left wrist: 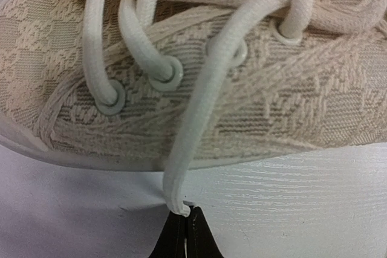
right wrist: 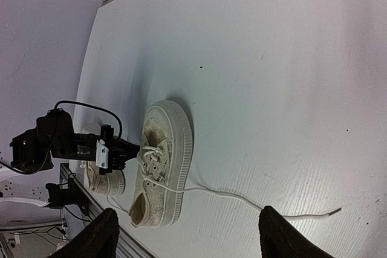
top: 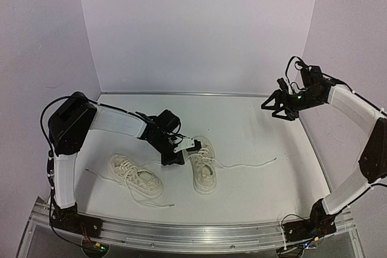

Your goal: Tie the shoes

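On the white tabletop (top: pixel 254 200), side by side and a little apart: a pair of small cream-white low-top canvas sneakers; the left sneaker (top: pixel 136 176) lying at an angle; the right sneaker (top: pixel 204 173) just beside the left gripper (top: pixel 192 144); pinched tight between that gripper's black tips, a thin white lace (left wrist: pixel 195 113) running up to the right sneaker's eyelets; trailing loose to the right, another lace end (top: pixel 251 164); well off to the right and raised, the right gripper (top: pixel 276 108), fingers spread wide, holding nothing.

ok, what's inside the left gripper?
Left gripper is shut on a white lace of the sneaker beside it. The lace end sticks out to the left past the gripper.
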`<state>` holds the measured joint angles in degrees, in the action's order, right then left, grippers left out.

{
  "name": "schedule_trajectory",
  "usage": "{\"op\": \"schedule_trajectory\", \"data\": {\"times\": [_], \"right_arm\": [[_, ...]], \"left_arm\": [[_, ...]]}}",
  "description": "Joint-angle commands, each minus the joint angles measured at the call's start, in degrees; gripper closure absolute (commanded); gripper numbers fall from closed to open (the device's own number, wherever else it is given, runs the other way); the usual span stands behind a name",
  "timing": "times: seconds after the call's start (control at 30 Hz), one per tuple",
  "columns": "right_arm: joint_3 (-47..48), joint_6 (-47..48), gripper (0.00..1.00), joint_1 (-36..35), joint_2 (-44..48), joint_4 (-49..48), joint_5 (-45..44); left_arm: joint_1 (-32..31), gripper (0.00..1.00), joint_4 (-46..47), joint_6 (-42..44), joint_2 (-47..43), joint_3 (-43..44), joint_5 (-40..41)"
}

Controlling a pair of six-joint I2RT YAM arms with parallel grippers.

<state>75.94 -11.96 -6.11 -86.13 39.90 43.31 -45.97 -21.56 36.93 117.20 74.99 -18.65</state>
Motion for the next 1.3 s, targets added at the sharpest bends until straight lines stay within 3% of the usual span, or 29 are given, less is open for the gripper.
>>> {"op": "schedule_trajectory", "data": {"times": [0.0, 0.3, 0.57, 0.93, 1.27], "right_arm": [[1.2, -0.2, 0.29, -1.2, 0.5, -1.1, 1.3], [0.9, -3.6, 0.44, -8.8, -2.0, -4.3, 0.9], [-1.8, -13.8, 0.53, -17.1, -5.5, -15.3, 3.6], [-2.8, -19.4, 0.58, -22.7, -11.5, -21.5, 6.2], [-0.1, -19.6, 0.60, -26.6, -16.9, -22.7, 7.6]], "left_arm": [[-0.5, 1.00, -0.4, -1.6, -2.7, 1.2, 0.1], [-1.4, 1.00, 7.2, -11.8, -10.4, -0.7, -4.8], [-3.9, 1.00, 11.9, -16.2, -10.0, -1.3, -4.9], [-4.9, 1.00, 20.2, -22.0, -9.4, -2.6, -3.4], [-5.1, 1.00, 20.2, -21.8, -9.6, -1.1, -2.4]]}}
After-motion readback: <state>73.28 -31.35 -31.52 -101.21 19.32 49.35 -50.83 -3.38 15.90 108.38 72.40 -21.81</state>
